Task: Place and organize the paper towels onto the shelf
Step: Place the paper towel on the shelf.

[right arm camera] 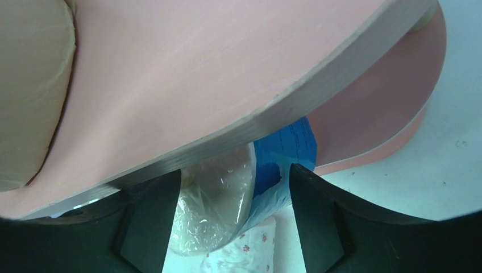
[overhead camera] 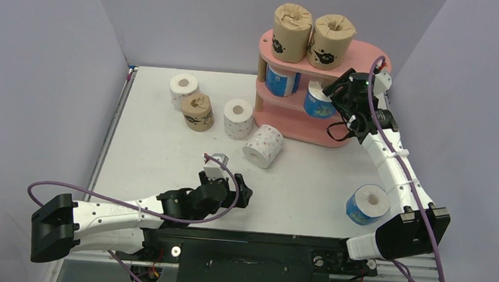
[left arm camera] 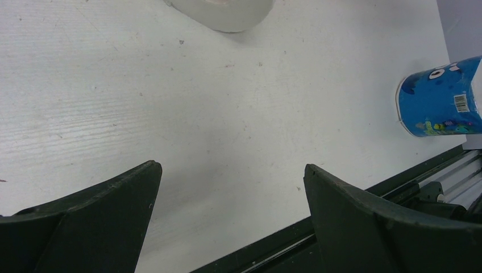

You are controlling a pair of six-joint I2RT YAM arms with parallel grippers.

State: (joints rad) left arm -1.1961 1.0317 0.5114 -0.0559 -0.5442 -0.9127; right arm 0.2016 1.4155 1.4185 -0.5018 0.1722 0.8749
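**Right fingers (right arm camera: 153,222) flank a blue roll (right arm camera: 284,153) on the shelf (overhead camera: 367,57)**

The pink shelf stands at the far edge of the worktop (overhead camera: 153,154). At its middle board the right fingers sit on either side of the blue roll. Whether they grip it or merely flank it cannot be told. A second blue roll (overhead camera: 281,81) stands on the same board. Two brown rolls (overhead camera: 291,32) stand on the top board. The left fingers (left arm camera: 96,227) are spread wide and empty, low over the worktop near its front edge. A third blue roll (overhead camera: 367,203) stands near the front right corner. Toward the far left corner stand two white dotted rolls (overhead camera: 184,89) and a lone brown roll (overhead camera: 198,111). A tipped white roll (overhead camera: 263,145) lies on its side nearer the middle.
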